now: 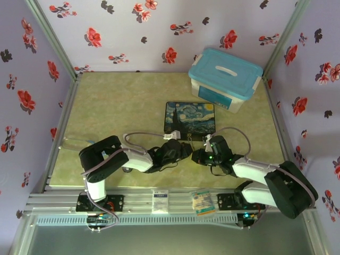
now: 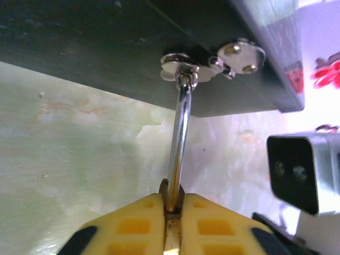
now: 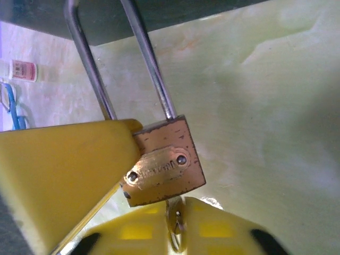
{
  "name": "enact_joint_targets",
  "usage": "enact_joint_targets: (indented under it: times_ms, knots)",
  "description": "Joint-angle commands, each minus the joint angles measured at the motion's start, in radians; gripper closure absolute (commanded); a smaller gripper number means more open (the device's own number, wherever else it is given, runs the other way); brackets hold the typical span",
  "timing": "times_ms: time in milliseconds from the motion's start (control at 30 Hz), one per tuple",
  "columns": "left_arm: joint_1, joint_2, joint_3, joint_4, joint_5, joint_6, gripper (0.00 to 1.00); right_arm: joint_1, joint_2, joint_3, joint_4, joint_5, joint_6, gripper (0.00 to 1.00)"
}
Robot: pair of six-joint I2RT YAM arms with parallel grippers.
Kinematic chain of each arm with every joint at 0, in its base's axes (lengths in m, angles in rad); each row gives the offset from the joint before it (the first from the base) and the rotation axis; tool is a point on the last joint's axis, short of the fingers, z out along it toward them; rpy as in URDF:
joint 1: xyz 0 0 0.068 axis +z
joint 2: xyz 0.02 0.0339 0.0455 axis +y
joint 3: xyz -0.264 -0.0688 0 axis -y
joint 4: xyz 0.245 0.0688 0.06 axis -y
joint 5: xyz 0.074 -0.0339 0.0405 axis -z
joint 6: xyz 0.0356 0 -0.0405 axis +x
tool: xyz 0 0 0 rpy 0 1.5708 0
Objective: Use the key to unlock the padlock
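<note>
left gripper (image 2: 171, 210) pinches the padlock (image 3: 166, 164), its shackle (image 2: 179, 127) hooked through the hasp (image 2: 183, 66) on the box (image 2: 106, 42). the key (image 3: 174, 219) pokes into its base between the right gripper (image 3: 178, 206) fingers, can't tell if they're clamping. loose hold there and the key slips instead of turning.

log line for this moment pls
left tool: shut on padlock | right tool: around key, grip unclear | key: in padlock's keyhole | shackle: through box hasp
</note>
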Motion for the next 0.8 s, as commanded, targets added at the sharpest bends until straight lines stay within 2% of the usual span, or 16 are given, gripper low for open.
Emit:
enact_joint_targets:
  times_ms: [0,100,167,233,367,567,767]
  knots:
    - [0.010,-0.010,0.022,-0.317,-0.029,0.075,0.95,0.002,-0.014,0.016,0.014,0.018,0.009,0.58]
    - [0.023,-0.050,0.011,-0.375,-0.041,0.096,0.97,-0.001,-0.081,0.047,-0.147,0.088,-0.036,0.47]
    - [0.042,-0.070,-0.019,-0.371,-0.037,0.094,0.99,-0.004,-0.131,0.067,-0.233,0.117,-0.058,0.45]
    - [0.049,-0.087,-0.020,-0.409,-0.038,0.113,1.00,-0.008,-0.169,0.084,-0.287,0.139,-0.067,0.44]
    - [0.044,-0.102,0.088,-0.648,-0.070,0.222,1.00,-0.019,-0.196,0.116,-0.325,0.212,-0.064,0.42]
    - [0.045,-0.096,0.157,-0.807,-0.100,0.284,1.00,-0.025,-0.164,0.227,-0.427,0.388,-0.106,0.42]
    - [0.045,-0.100,0.225,-0.985,-0.153,0.347,0.95,-0.027,-0.153,0.326,-0.517,0.472,-0.137,0.42]
